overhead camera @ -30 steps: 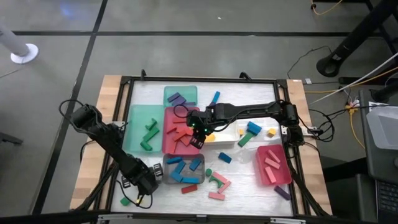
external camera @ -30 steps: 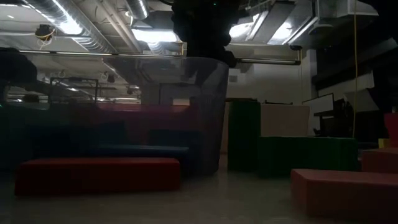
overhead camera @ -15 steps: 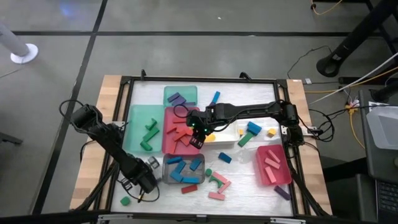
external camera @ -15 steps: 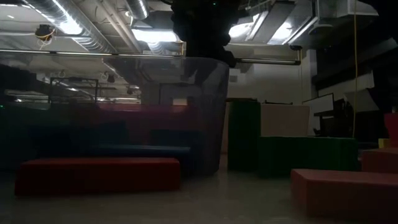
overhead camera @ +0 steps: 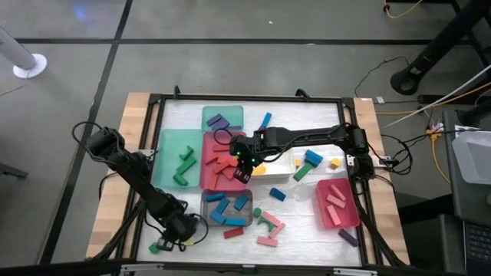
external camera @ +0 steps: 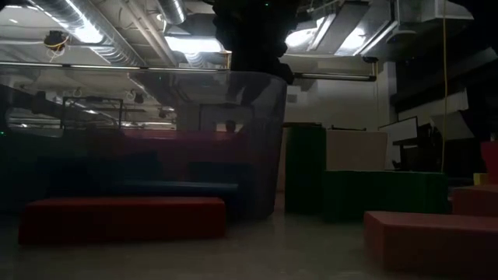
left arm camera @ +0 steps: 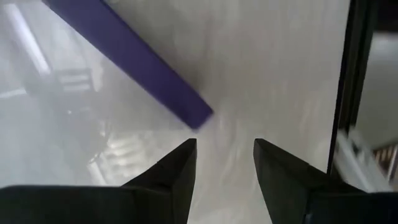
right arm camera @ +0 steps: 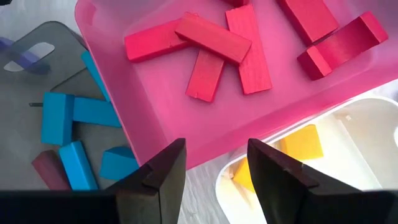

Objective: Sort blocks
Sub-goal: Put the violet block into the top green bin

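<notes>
Released and empty, my left gripper [left arm camera: 224, 163] hangs low over the bench [left arm camera: 267, 74], near one end of a purple block [left arm camera: 134, 56]. Released too, my right gripper [right arm camera: 214, 163] hovers above the red tray's [right arm camera: 161, 134] edge, red blocks [right arm camera: 214, 43] inside.

I see shallow trays on my white table [overhead camera: 307, 222]: green [overhead camera: 165, 153], red [overhead camera: 209, 172], grey [overhead camera: 205, 201], pink [overhead camera: 337, 218]. Cables [overhead camera: 430, 130] trail across the floor.

The red blocks [right arm camera: 211, 46] look like matt painted wood with faint grain; the red tray [right arm camera: 155, 137] is smooth, glossy plastic; the tabletop [left arm camera: 273, 74] shines pale.
</notes>
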{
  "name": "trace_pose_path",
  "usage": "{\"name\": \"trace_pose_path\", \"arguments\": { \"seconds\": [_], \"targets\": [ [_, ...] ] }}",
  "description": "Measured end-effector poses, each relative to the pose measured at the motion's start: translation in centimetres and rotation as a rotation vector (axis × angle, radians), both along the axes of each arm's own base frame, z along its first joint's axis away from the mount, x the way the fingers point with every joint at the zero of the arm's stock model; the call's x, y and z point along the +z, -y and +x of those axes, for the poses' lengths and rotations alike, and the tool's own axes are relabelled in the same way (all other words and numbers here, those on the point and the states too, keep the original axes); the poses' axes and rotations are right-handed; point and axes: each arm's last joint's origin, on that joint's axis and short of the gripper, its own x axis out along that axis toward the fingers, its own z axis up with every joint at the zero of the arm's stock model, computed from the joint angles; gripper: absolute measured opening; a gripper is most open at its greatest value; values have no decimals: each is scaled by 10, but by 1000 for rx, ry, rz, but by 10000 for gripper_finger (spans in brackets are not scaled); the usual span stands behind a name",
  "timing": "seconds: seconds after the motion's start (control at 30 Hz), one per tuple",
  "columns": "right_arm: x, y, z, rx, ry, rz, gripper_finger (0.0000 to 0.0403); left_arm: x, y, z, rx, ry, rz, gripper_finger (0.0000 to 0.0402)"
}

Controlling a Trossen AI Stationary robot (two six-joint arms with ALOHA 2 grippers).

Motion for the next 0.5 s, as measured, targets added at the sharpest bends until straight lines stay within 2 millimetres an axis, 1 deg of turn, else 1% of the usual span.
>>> {"name": "trace_pose_path", "arguments": {
  "seconds": [0.3, 0.5],
  "targets": [
    [0, 0, 0, 1, 0, 1, 172, -1, 1, 0, 302, 35, 96, 148],
    [0, 0, 0, 1, 0, 1, 172, -1, 0, 1, 416, 54, 120, 148]
  ]
}}
